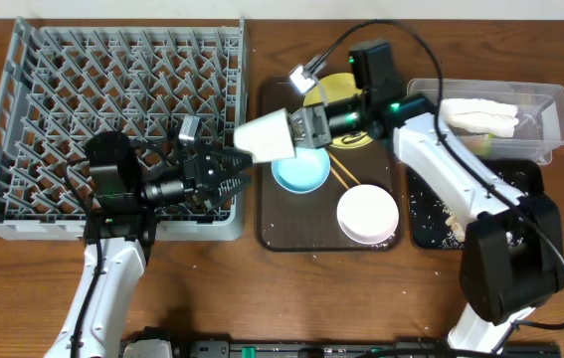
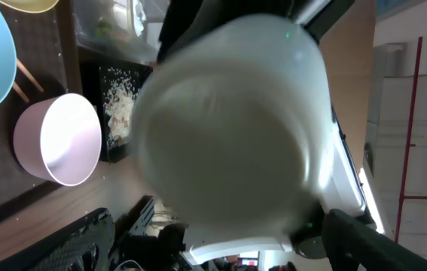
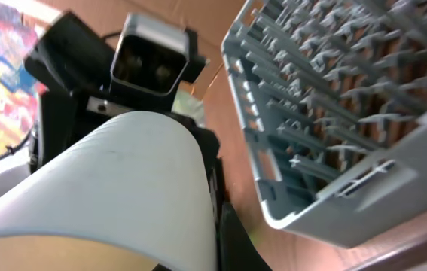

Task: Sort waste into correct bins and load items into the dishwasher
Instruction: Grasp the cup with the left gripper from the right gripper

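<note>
My right gripper [image 1: 299, 129] is shut on the rim of the small white cup [image 1: 265, 136] and holds it sideways in the air by the right wall of the grey dishwasher rack [image 1: 23, 224]. My left gripper [image 1: 241, 172] stands open just below and left of the cup. The cup's base [image 2: 228, 128] fills the left wrist view, above the two spread fingers [image 2: 77, 241]. In the right wrist view the cup [image 3: 115, 181] hides part of my left gripper, with the rack [image 3: 333, 113] to the right.
A brown serving tray [image 1: 282, 234] carries a light blue bowl [image 1: 301, 171], a white bowl [image 1: 367, 214], chopsticks [image 1: 343, 171] and a yellow plate [image 1: 346, 94] partly under the right arm. A clear tub [image 1: 550, 119] holds a white napkin [image 1: 478, 117]. Rice scraps [image 1: 451, 214] lie in the black tray [image 1: 426, 224].
</note>
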`<state>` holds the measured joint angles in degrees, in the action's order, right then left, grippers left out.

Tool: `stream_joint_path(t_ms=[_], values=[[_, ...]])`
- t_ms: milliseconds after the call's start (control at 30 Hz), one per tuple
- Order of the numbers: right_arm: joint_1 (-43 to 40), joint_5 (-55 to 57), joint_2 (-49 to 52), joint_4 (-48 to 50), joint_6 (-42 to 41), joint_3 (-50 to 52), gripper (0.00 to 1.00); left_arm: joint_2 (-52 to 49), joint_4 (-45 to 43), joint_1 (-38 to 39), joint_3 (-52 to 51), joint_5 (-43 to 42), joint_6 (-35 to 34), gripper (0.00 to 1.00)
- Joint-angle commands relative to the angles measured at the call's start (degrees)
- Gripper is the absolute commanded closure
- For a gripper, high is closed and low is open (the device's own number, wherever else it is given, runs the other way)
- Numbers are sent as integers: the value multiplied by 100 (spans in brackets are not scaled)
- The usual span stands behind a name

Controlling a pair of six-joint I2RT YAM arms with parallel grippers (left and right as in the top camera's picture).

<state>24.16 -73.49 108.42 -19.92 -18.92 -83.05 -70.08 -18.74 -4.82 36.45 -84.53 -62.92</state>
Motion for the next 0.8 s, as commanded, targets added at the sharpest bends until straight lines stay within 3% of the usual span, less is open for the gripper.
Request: stream_joint_path(t_ms=[0,767], values=[[212,-68,4,-24,11,114,99,0,-48,-26,92,-35,116,11],[372,-48,4,-177,33,297,99,0,-48,-26,92,-31,118,12]])
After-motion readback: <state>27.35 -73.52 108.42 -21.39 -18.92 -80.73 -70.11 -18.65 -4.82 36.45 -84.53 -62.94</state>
